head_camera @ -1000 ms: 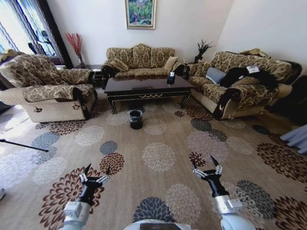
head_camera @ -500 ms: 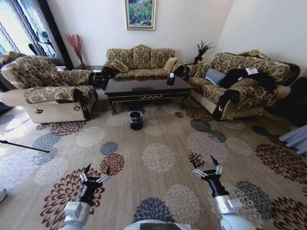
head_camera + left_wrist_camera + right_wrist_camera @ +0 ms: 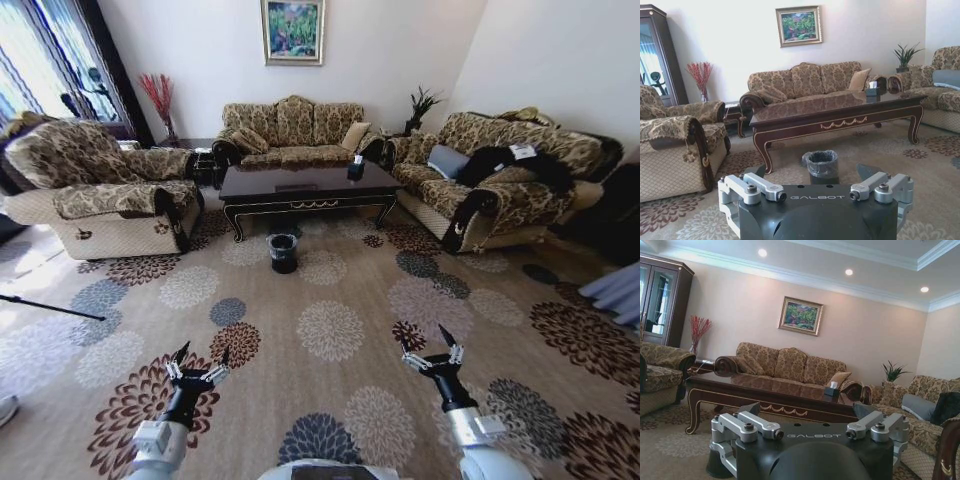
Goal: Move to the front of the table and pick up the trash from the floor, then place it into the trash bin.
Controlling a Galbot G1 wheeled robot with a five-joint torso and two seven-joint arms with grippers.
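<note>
The long dark table (image 3: 300, 186) stands far ahead on the flowered floor (image 3: 330, 330), with gold ornament on its front edge. The small black trash bin (image 3: 283, 250), lined with a plastic bag, sits on the carpet just in front of the table. The left wrist view shows the trash bin (image 3: 822, 165) and the table (image 3: 840, 112) beyond my fingertips. From this distance I cannot make out the trash on the carpet. My left gripper (image 3: 197, 362) and right gripper (image 3: 432, 350) are both held low and forward over the carpet, open and holding nothing.
Patterned sofas ring the table: an armchair (image 3: 100, 190) on the left, a sofa (image 3: 290, 125) behind, and another (image 3: 500, 180) on the right with dark clothes on it. A tissue box (image 3: 355, 168) sits on the table. A thin black rod (image 3: 50, 305) lies at far left.
The whole picture has shifted slightly, so the camera has moved a little. Both arms keep the same pose with their grippers open.
</note>
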